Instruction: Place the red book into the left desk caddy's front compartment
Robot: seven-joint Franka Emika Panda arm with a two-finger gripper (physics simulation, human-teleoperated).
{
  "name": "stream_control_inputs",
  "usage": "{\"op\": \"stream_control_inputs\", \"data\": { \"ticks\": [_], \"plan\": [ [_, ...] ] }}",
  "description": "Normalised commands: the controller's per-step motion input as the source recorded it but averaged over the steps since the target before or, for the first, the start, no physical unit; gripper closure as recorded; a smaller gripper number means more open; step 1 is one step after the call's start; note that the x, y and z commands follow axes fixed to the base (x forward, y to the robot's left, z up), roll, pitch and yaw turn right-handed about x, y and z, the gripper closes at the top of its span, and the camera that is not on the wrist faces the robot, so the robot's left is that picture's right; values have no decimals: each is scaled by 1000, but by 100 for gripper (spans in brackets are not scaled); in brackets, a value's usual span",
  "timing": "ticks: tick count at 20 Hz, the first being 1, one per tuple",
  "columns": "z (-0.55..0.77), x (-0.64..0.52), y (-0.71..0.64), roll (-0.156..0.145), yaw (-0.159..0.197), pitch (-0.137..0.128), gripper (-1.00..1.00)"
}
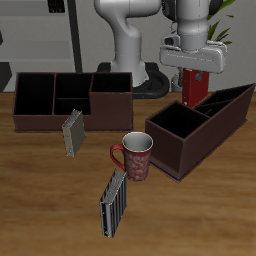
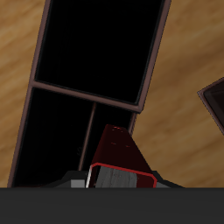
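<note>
Above table (image 1: 40, 200), tool (image 1: 194, 88) gripping red book (image 1: 192, 86).

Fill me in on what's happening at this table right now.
The gripper holds the red book upright, above the right desk caddy, the sloping-walled box. In the wrist view the book hangs over the caddy's dark compartments, not yet inside one. The other caddy, the grey book, the mug and the striped book stand on the table untouched.
</note>
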Motion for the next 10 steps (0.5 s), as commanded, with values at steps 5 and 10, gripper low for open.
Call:
{"op": "stream_control_inputs", "data": {
  "ticks": [5,10],
  "plan": [
    [-22,49,-14,-4,-5,-1,100],
    [-28,65,-76,-23,-10,0,100]
  ]
}}
